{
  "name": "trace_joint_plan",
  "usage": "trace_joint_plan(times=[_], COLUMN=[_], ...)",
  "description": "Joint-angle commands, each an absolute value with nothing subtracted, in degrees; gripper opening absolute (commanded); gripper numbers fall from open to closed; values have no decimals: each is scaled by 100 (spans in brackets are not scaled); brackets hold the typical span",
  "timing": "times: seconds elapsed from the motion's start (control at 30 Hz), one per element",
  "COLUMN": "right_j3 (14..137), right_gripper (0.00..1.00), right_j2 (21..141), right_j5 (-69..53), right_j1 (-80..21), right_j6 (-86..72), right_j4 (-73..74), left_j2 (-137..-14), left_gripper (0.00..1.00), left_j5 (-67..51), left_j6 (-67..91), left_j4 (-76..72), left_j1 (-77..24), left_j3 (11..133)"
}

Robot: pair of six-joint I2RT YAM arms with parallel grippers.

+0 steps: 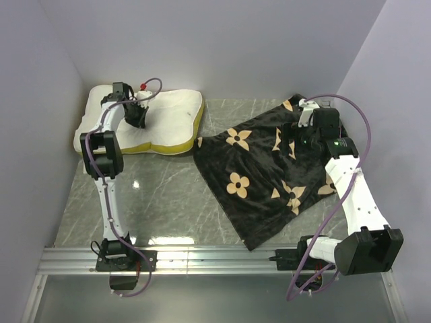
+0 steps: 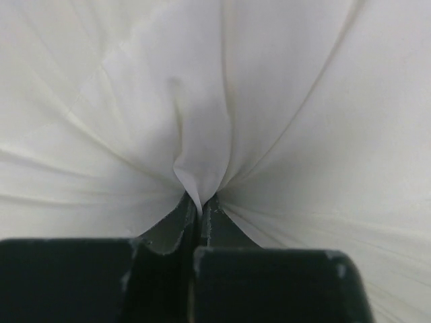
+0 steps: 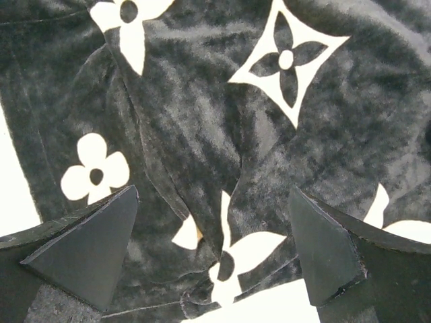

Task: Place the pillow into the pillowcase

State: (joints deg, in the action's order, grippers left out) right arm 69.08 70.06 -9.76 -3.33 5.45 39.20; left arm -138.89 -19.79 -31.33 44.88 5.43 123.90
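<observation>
Pillow (image 1: 172, 114) sits far left on the bench (image 1: 155, 195): white, soft, looks light. Left claw (image 2: 199, 208) is pinched tight on a fold of its cover, and the cloth puckers around the tips. It probably has fabric only, so the filling may sag; a hold nearer an edge should drag better. Pillowcase (image 1: 259, 168) lies flat just beside it, limp and velvety, likely slippery. Right claw (image 3: 214, 202) hangs wide apart over the far right edge, holding nothing.

Pillow (image 1: 172, 118) far left on table (image 1: 161, 195); pillowcase (image 1: 262, 175) right of it, corners nearly touching.
</observation>
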Motion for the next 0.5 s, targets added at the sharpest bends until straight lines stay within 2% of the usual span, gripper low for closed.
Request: trace_joint_plan(times=[0.0, 0.23, 0.37, 0.47], right_j3=[7093, 6979, 6935, 6856], right_gripper=[100, 100, 100, 100], right_j2=[6882, 6741, 6636, 6566], right_j5=[-1019, -1265, -1362, -1424], right_j1=[-325, -325, -316, -316], right_j6=[606, 527, 510, 501], right_j4=[3903, 3779, 3700, 3639], left_j2=[-13405, -11736, -11207, -10462], left_gripper=[0, 0, 0, 0], left_j5=[-1363, -19, 790, 1291], left_j6=[-2709, 574, 1633, 2285], left_j4=[4440, 4262, 4938, 4906], left_j1=[580, 589, 598, 580], left_j3=[11392, 11136, 10926, 9970])
